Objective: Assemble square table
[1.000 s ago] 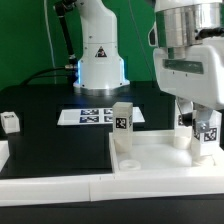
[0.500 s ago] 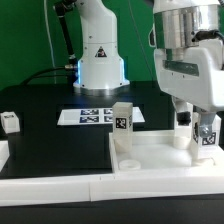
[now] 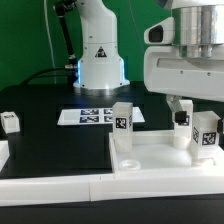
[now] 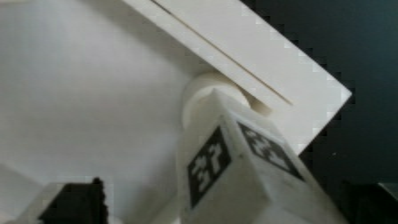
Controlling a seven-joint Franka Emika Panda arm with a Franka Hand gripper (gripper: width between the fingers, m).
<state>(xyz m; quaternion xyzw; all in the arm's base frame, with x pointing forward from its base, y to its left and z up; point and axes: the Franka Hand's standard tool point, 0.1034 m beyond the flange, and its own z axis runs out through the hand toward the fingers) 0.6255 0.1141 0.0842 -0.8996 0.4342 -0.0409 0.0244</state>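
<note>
The white square table top lies at the front on the exterior view's right. Three white tagged legs stand upright on it: one at its far-left corner, another at the back and one at the right. My gripper hangs just above the right leg, jaws open and holding nothing. In the wrist view the gripper straddles that leg, which stands in a corner socket of the top; a dark fingertip is clear of it. A fourth leg lies at the far left.
The marker board lies flat behind the table top. The robot's white base stands behind it. White border bars run along the table's front edge, with another piece at the left edge.
My gripper has opened and let go of the right leg, which stays standing in its socket. The other legs and the top have not moved.
</note>
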